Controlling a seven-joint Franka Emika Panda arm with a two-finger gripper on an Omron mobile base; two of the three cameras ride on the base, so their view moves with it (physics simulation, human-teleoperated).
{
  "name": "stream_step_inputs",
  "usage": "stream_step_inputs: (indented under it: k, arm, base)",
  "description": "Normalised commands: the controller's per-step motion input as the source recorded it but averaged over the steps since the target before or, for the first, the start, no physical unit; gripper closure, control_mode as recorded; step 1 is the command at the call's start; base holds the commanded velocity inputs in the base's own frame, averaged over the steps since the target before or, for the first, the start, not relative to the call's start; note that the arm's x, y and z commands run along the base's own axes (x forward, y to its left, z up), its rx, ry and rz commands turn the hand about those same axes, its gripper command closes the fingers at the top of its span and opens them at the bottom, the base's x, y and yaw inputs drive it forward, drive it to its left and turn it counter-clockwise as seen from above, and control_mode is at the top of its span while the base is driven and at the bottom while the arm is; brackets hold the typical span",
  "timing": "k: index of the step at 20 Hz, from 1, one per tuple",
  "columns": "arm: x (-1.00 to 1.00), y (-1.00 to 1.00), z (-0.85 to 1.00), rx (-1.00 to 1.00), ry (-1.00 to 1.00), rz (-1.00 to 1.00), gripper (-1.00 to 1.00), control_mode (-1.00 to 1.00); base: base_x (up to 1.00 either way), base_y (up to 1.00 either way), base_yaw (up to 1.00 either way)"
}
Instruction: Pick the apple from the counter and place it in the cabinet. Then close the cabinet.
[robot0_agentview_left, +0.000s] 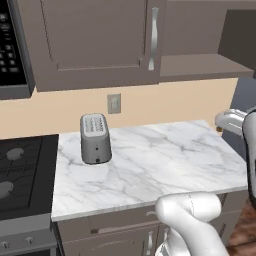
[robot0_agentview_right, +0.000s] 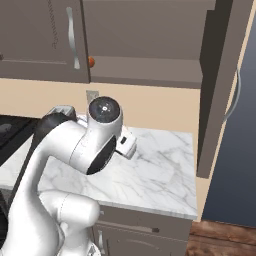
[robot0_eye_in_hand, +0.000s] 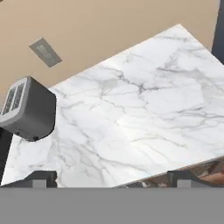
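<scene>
The apple (robot0_agentview_right: 91, 61) is a small red-orange ball on the shelf of the cabinet (robot0_agentview_right: 145, 75), half tucked behind the edge of the closed left door (robot0_agentview_right: 45, 40). The cabinet's right door (robot0_agentview_right: 220, 85) stands swung open, edge-on, with its curved silver handle (robot0_agentview_right: 236, 95) facing right. My gripper (robot0_eye_in_hand: 113, 178) hangs over the front of the white marble counter (robot0_eye_in_hand: 144, 109), well below the shelf. It is open, its two dark fingertips (robot0_eye_in_hand: 41, 177) spread wide with nothing between them.
A grey toaster (robot0_agentview_left: 95, 137) stands at the counter's back left, below a wall outlet (robot0_agentview_left: 114, 103). A black stovetop (robot0_agentview_left: 22, 170) adjoins the counter on the left, under a microwave (robot0_agentview_left: 12, 50). My arm's elbow (robot0_agentview_right: 102, 132) rises over the counter's front edge.
</scene>
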Motion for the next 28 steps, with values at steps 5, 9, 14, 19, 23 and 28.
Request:
stream_step_inputs:
  k: [5, 9, 14, 19, 23, 28]
  arm:
    - [-0.30, -0.89, -0.36, 0.51, -0.04, 0.00, -1.00, -1.00]
    - [-0.01, -0.39, -0.49, 0.64, -0.24, -0.19, -1.00, -1.00]
    - [0.12, -0.45, -0.20, 0.57, -0.20, -0.33, -1.00, -1.00]
    - [0.20, -0.86, 0.00, 0.44, -0.10, -0.28, -1.00, -1.00]
    - [0.07, -0.98, 0.00, 0.36, -0.03, -0.10, -1.00, -1.00]
    - [0.04, -0.97, 0.00, 0.30, 0.00, 0.01, -1.00, -1.00]
  base:
    - [0.00, 0.00, 0.00]
    - [0.00, 0.00, 0.00]
    - [0.00, 0.00, 0.00]
    - [0.00, 0.00, 0.00]
    - [0.00, 0.00, 0.00]
    - [0.00, 0.00, 0.00]
